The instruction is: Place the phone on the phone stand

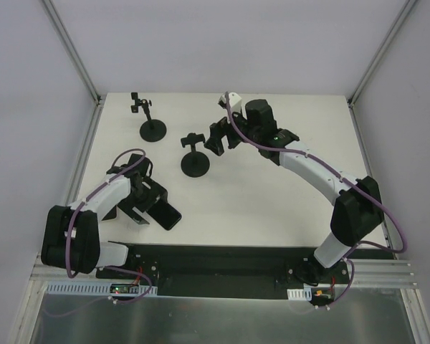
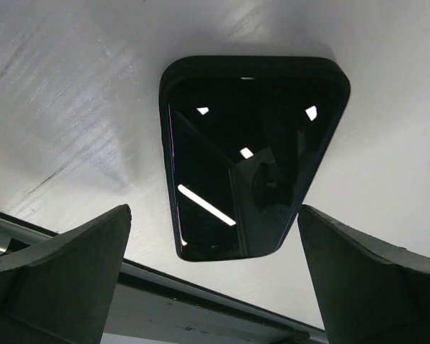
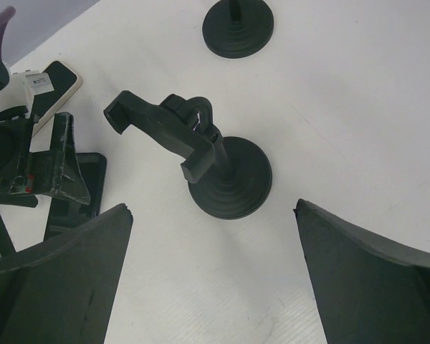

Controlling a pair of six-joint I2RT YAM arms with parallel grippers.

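A black phone (image 1: 169, 213) lies flat on the white table at the front left; in the left wrist view it (image 2: 251, 158) lies screen up just ahead of the fingers. My left gripper (image 1: 147, 202) (image 2: 213, 215) is open and empty, its jaws either side of the phone's near end and not touching it. A black phone stand (image 1: 195, 155) with a round base and a clamp head stands mid-table. My right gripper (image 1: 216, 137) (image 3: 211, 209) is open and empty, hovering just right of the stand (image 3: 226, 175).
A second black stand (image 1: 150, 119) (image 3: 238, 29) stands at the back left. A light-cased device (image 3: 54, 82) lies near the left arm. The table's front edge and metal rail (image 2: 201, 301) run close under the left gripper.
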